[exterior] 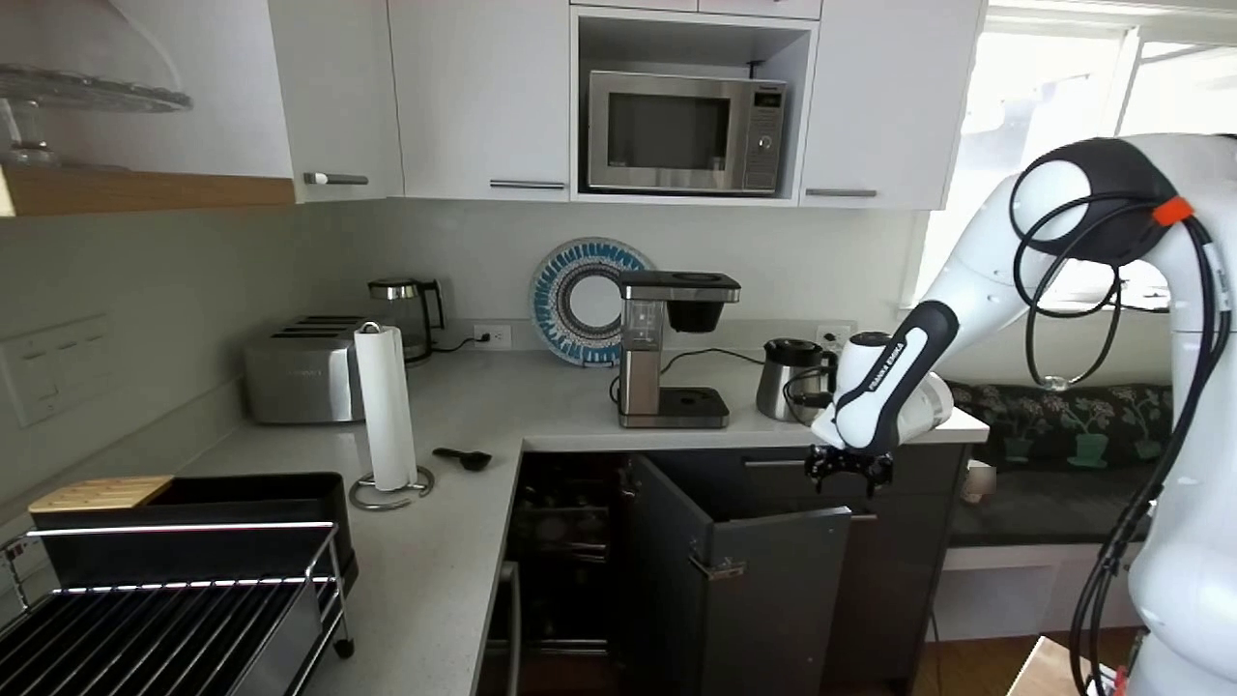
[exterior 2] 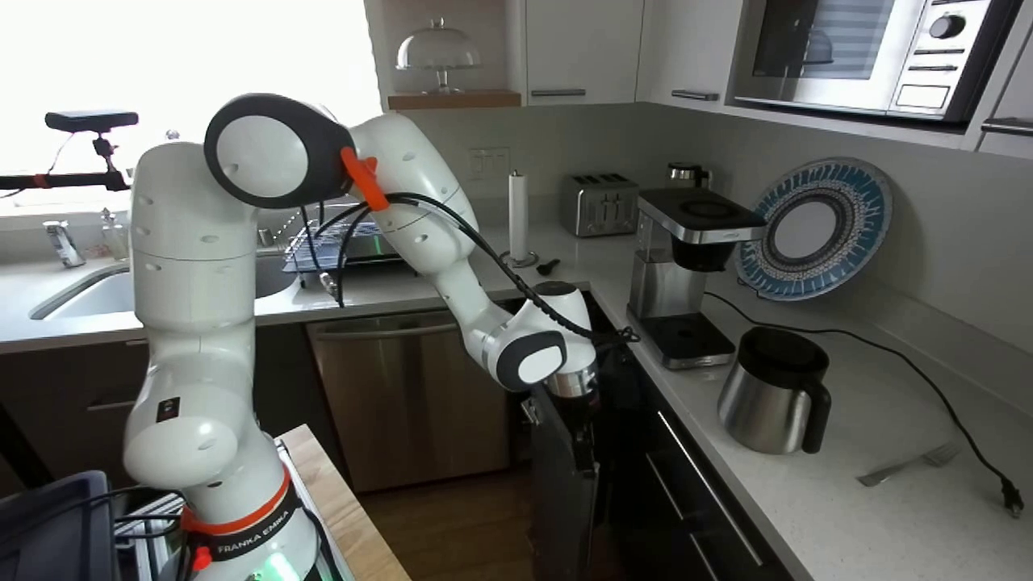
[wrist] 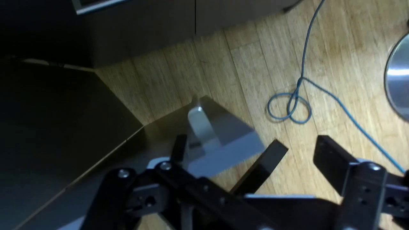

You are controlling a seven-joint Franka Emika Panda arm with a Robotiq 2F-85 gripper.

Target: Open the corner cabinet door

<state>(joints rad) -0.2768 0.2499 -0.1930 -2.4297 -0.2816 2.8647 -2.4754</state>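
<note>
In an exterior view, I observe the corner cabinet door (exterior: 776, 599) at five o'clock, standing open, folded at its hinge (exterior: 717, 570). My gripper (exterior: 848, 474) sits near the door's upper edge, toward one o'clock; I cannot confirm contact. In the wrist view, the fingers (wrist: 332, 161) are spread; wood flooring (wrist: 246, 73) lies below.

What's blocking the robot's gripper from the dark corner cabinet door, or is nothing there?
Nothing I can see. In both exterior views the gripper is close to the top of the corner cabinet door, with no object showing between them. I can't tell if they touch.
</note>
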